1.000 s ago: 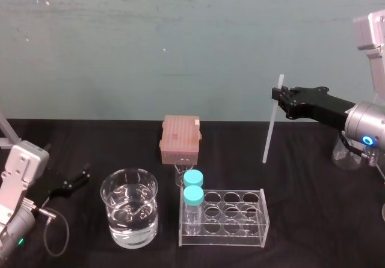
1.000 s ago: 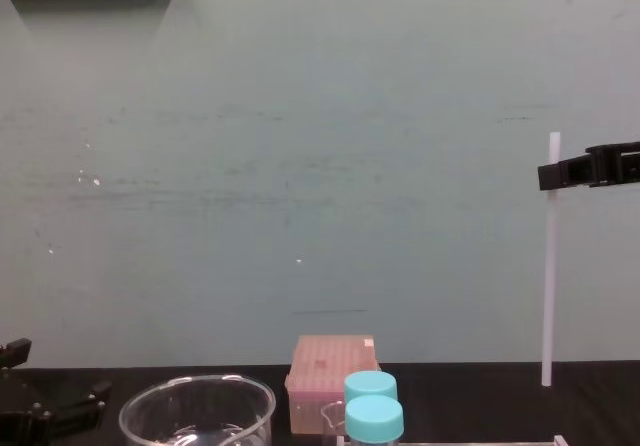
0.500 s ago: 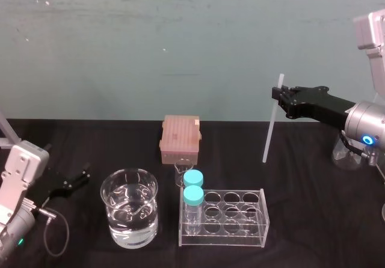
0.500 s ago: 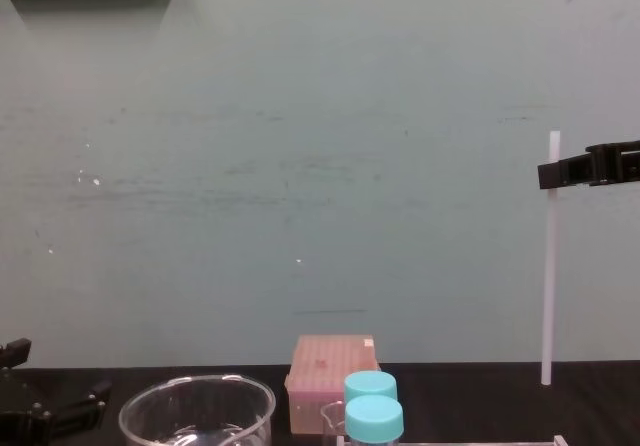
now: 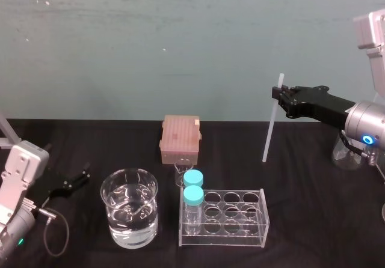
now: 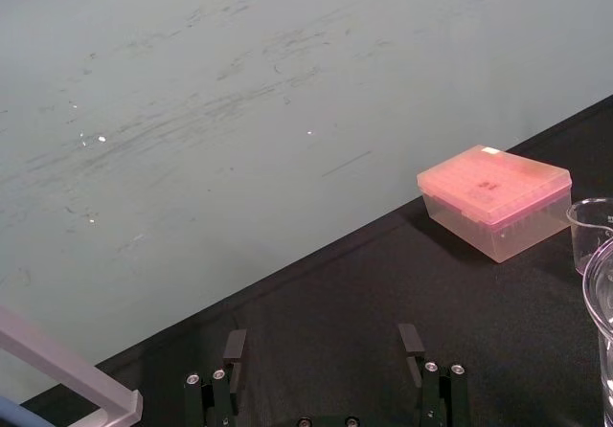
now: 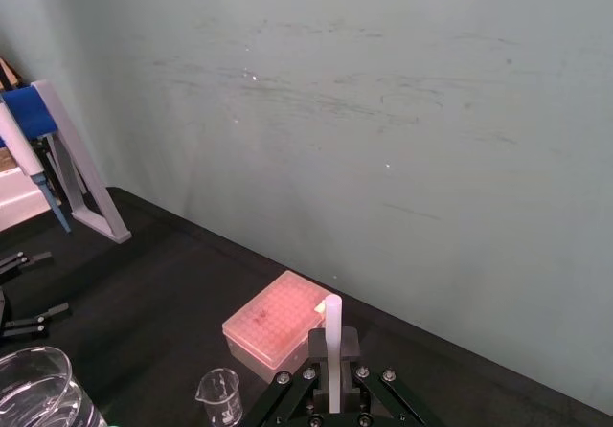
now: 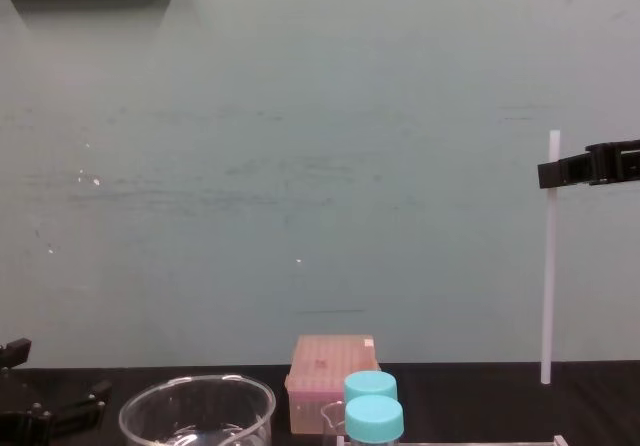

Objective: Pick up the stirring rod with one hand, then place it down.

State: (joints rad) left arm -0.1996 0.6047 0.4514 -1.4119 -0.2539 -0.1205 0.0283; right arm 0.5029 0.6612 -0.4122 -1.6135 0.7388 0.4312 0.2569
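Note:
The stirring rod (image 5: 271,124) is a thin white translucent stick hanging almost upright in the air at the right, its lower end above the black table. My right gripper (image 5: 277,95) is shut on it near its upper end. From the chest the rod (image 8: 549,286) runs straight down from the right gripper (image 8: 553,174). The right wrist view has the rod's top (image 7: 332,350) standing between the fingers of the right gripper (image 7: 332,389). My left gripper (image 5: 75,181) rests low at the table's left, open with nothing between its fingers (image 6: 414,343).
A glass beaker of water (image 5: 129,215) stands front left. Beside it is a clear tube rack (image 5: 240,220) with two blue-capped bottles (image 5: 193,187). A pink tip box (image 5: 180,138) and a tiny beaker (image 5: 180,173) sit behind. A glass flask (image 5: 348,154) stands under the right arm.

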